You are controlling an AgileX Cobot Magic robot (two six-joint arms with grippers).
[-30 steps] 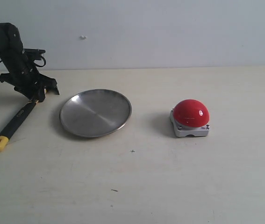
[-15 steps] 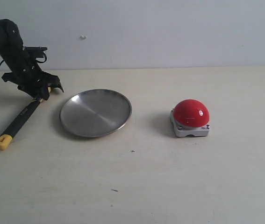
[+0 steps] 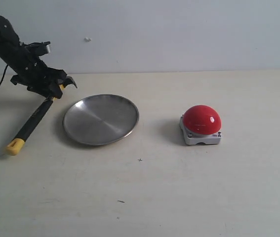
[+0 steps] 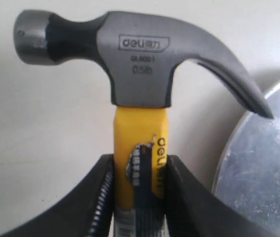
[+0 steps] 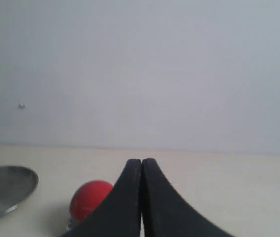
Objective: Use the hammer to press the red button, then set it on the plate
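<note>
Pale beige tabletop (image 3: pixel 179 197) runs back to a plain grey wall, and the left gripper (image 4: pixel 139 173) has its 2 jaws clamped on the yellow neck of the hammer (image 4: pixel 140 64). The dark head sits just past the fingertips, and the black handle trails behind the jaws down towards the table. Whether its yellow end touches the surface cannot be told. The plate (image 3: pixel 100 118) lies just beside the jaws on the claw side, and the red button (image 3: pixel 202 119) sits well apart, beyond the plate. The hold is close to the head, so the long handle may lever the tool round in the jaws during the carry. That would leave the striking face badly aimed at the dome. The low handle end could also drag on the table or clip the plate rim, nudging the plate out of place. The left arm reaches in from the left edge of the scene, its wrist tipped down and angled towards the plate. The right gripper (image 5: pixel 141 197) has its jaws pressed together on nothing, with the button ahead of its tips.
</note>
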